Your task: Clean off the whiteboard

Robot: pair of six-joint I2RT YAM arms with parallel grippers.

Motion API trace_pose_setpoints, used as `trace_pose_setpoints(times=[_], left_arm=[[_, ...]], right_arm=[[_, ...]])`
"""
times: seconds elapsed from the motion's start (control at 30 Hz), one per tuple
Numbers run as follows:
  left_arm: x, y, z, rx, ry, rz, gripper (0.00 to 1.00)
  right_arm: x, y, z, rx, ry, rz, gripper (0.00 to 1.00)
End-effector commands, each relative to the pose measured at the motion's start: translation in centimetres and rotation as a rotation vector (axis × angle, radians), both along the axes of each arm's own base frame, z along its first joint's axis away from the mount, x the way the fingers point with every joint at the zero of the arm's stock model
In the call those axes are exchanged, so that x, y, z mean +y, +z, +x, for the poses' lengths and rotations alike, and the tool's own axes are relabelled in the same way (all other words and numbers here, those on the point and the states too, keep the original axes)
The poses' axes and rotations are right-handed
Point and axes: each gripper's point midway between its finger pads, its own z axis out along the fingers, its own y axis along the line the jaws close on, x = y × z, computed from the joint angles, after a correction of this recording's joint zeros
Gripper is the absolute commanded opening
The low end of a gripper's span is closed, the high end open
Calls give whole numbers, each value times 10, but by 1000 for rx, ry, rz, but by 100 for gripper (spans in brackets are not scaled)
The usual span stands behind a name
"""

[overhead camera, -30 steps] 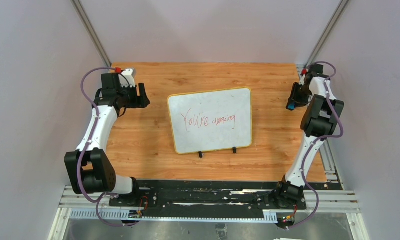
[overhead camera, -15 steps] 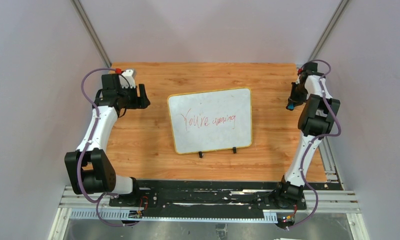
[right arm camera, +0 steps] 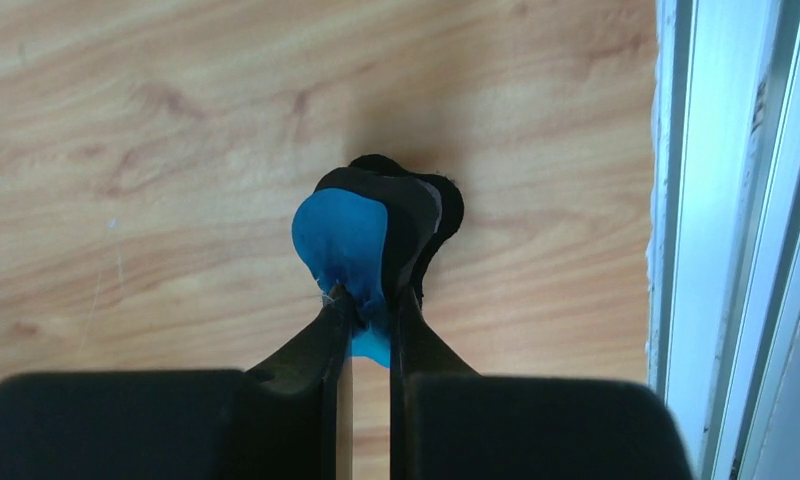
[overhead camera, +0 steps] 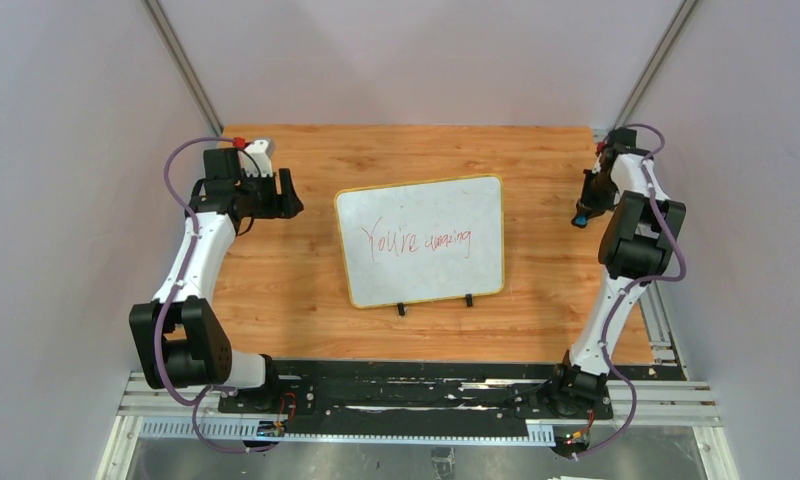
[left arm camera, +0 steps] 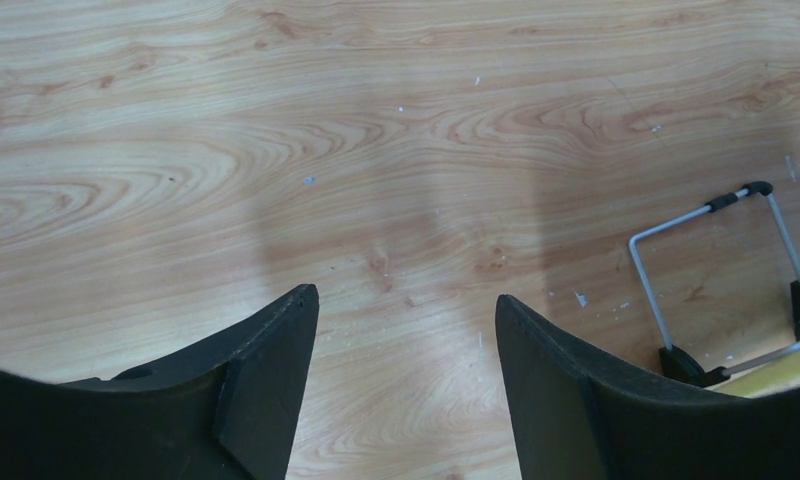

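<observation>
At the table's [overhead camera: 546, 290] right edge, my right gripper [right arm camera: 371, 300] pinches the eraser [right arm camera: 338, 240] tight. My left gripper [left arm camera: 406, 305] gapes wide, empty. Mid-table lies the whiteboard [overhead camera: 421, 215], red writing on it.

Table [overhead camera: 296, 290] smooth wood-grain; whiteboard [overhead camera: 421, 205] smooth white; eraser [right arm camera: 341, 240] blue plastic, matt black backing; rail [right arm camera: 721, 200] metal.
</observation>
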Motion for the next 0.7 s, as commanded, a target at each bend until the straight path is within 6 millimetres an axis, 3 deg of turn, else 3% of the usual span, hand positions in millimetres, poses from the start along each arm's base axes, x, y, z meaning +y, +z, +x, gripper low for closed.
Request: trace_pose_setpoints(times=[0.0,0.13,0.43,0.67], left_arm=[[-10,7,2,-28,-57,-42,69],[-16,6,3,-17,-80,-71,65],[-23,4,11,23,-95,-124,65],[-25,5,12,37,-105,-143,63]], right_arm=[[24,47,-8,-87,46,52,1],[39,86,-20,-179,53,84,1],[66,155,-69,-316,73,50,1],[89,189,-102,-399,104,39,0]])
